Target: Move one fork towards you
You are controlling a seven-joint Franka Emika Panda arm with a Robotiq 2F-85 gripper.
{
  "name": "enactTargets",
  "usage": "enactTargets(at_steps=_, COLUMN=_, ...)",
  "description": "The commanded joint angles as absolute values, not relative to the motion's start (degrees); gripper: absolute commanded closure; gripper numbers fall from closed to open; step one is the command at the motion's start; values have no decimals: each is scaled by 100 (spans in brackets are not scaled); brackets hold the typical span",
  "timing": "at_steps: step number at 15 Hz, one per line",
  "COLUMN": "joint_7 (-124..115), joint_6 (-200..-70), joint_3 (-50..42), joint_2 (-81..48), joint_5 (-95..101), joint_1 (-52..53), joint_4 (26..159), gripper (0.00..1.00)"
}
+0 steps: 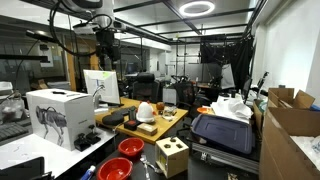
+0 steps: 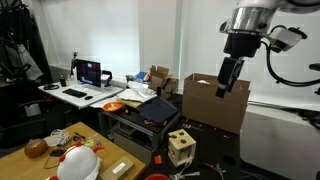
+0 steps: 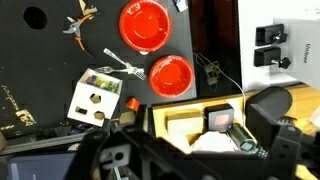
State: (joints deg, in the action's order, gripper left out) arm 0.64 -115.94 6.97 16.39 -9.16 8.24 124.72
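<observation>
A silver fork point(image 3: 124, 68) lies on the dark table beside two red bowls in the wrist view, tines toward the smaller red bowl. Farther off, beside the larger bowl, lies a pair of orange-handled pliers. My gripper point(image 3: 195, 152) hangs high above the table and shows only as a dark mass at the bottom of the wrist view. In both exterior views the gripper point(image 1: 107, 47) point(image 2: 228, 76) is well clear of everything, open, with nothing between its fingers.
Two red bowls point(image 3: 147, 25) point(image 3: 171, 75) lie on one side of the fork. Off to the side of the gripper sits a wooden table point(image 3: 170, 122) with a white toy hen. A white carton point(image 1: 58, 115) and a black case point(image 1: 222, 133) stand on either side, with cardboard boxes point(image 2: 215, 100) nearby.
</observation>
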Motion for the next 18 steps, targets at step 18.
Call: enactTargets(at_steps=18, joint_7=-961, joint_6=-12882, joint_3=556, joint_2=251, joint_5=431, joint_1=312, joint_4=12328, gripper=0)
